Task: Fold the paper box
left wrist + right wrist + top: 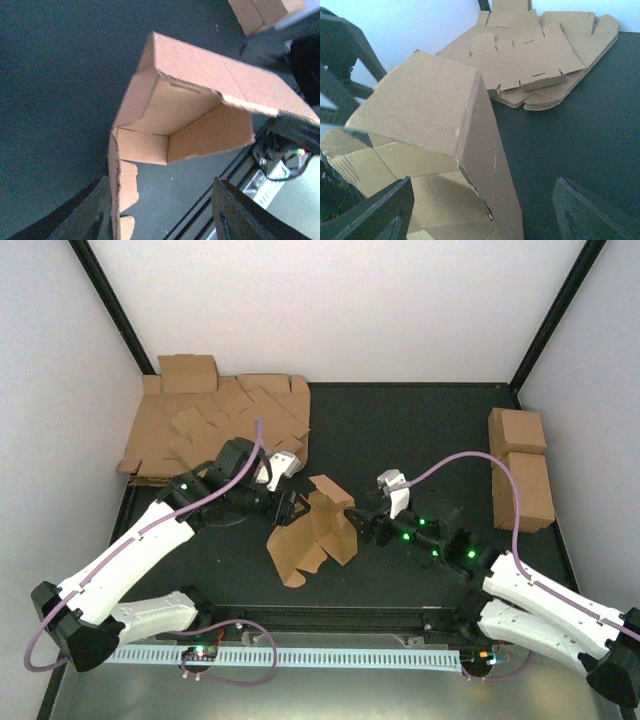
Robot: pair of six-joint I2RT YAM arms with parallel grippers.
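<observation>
The top camera looks down from above and behind the arm bases, far enough to take in the whole table point(400, 420); the left wrist camera sits close on the box point(200, 115), facing the table's right edge and the cuboids point(260, 12); the right wrist camera, equally close, faces the far left corner and the sheets point(545, 65); all three share the box.

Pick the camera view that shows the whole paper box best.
The top external view: the paper box shows whole, partly folded, flaps and all. The left wrist view shows its open inside, cropped at the bottom; the right wrist view outer panels and part of the inside close up.
</observation>
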